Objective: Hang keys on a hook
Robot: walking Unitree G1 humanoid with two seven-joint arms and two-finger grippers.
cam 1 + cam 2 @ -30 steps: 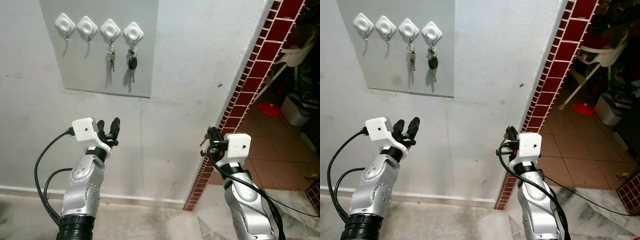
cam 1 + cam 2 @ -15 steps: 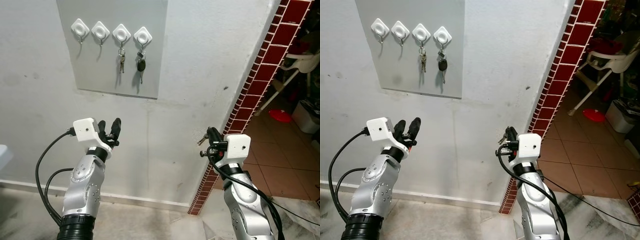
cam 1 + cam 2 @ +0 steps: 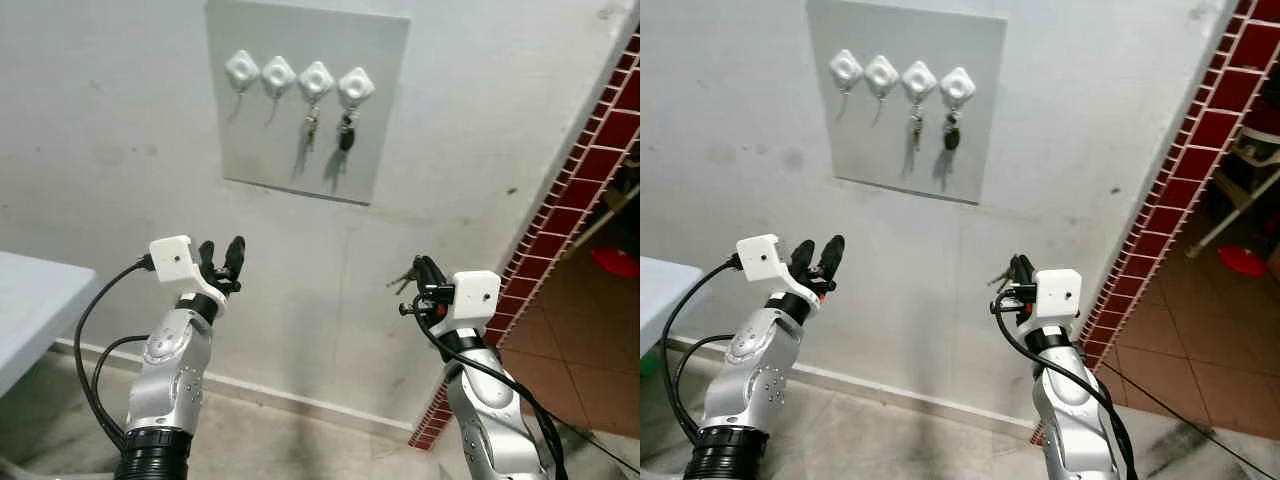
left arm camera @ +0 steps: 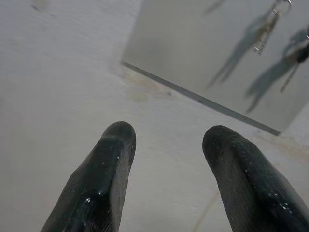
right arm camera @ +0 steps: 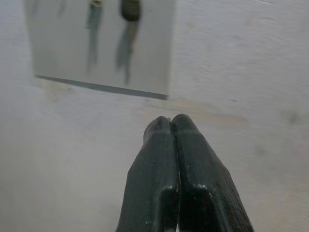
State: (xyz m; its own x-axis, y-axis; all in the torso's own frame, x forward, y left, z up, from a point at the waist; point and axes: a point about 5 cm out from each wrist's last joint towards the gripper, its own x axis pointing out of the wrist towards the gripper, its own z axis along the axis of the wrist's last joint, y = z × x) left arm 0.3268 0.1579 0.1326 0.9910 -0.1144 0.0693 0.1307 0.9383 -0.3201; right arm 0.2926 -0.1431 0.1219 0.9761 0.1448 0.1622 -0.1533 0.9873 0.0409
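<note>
Facing a grey wall panel (image 3: 300,120) with four white diamond hooks (image 3: 300,76), two bearing keys; right tool (image 3: 417,276) pressed together on small metal keys (image 3: 402,280) below-right of panel, left tool (image 3: 221,255) spread, empty.

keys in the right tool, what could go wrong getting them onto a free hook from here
1. The right tool pinches the keys shut near its tips, so they may slip out on the way up.
2. The two right hooks already carry a silver key bunch and a black car key; reaching past could knock them off.
3. The free hooks sit high on the grey wall panel, above both tools, so reach may fall short.
</note>
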